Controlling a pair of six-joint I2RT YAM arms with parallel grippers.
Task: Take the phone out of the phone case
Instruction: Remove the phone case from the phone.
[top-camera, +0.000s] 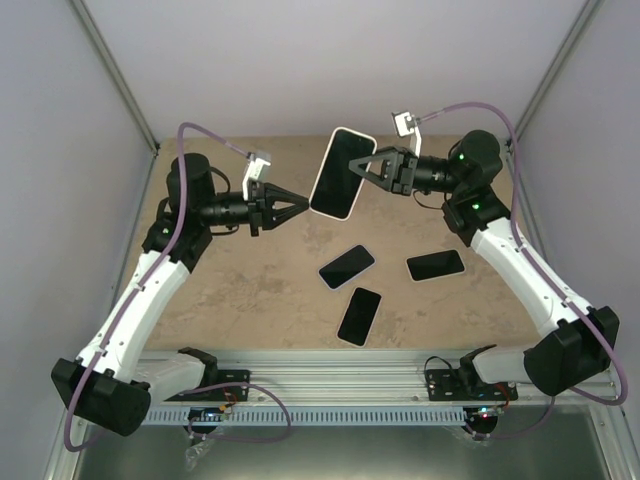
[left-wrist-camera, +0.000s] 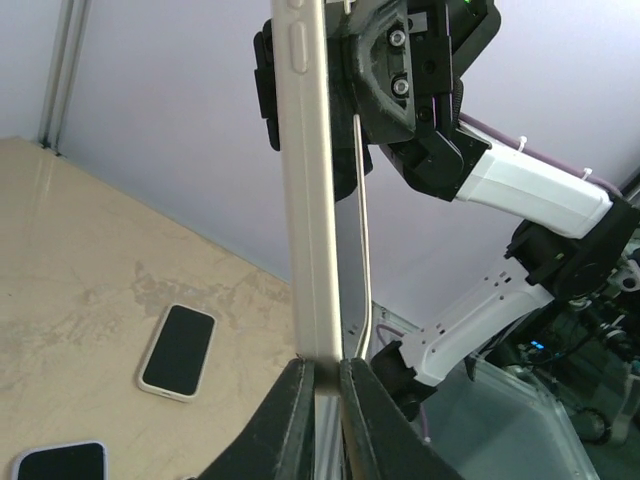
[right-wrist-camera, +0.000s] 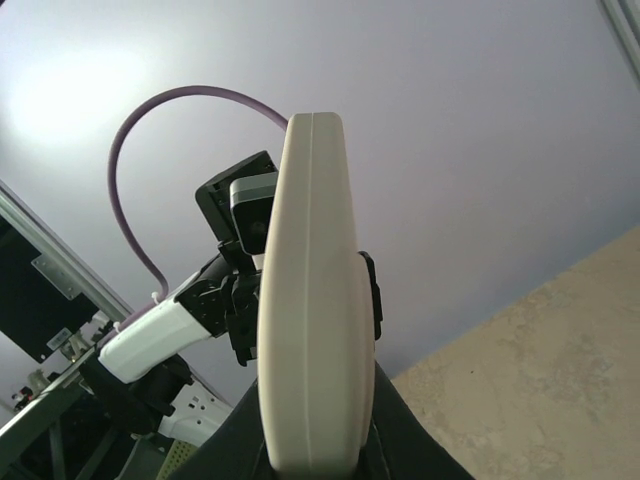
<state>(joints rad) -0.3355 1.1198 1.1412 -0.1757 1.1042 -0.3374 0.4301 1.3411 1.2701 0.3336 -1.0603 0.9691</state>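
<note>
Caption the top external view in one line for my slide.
Left fingers and right fingers pinch the cased phone above the table; three other phones lie below.

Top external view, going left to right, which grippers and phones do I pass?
Black left gripper → white-cased phone held in the air → black-screened phone lying flat, farthest right.

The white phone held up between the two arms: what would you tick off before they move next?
1. Left gripper clamped on one end of the cased phone: ok.
2. Right gripper clamped near its opposite end: ok.
3. Phone lifted clear of the table: ok.
4. Case starting to come off: cannot tell.
5. Three spare phones lying apart from it: ok.
</note>
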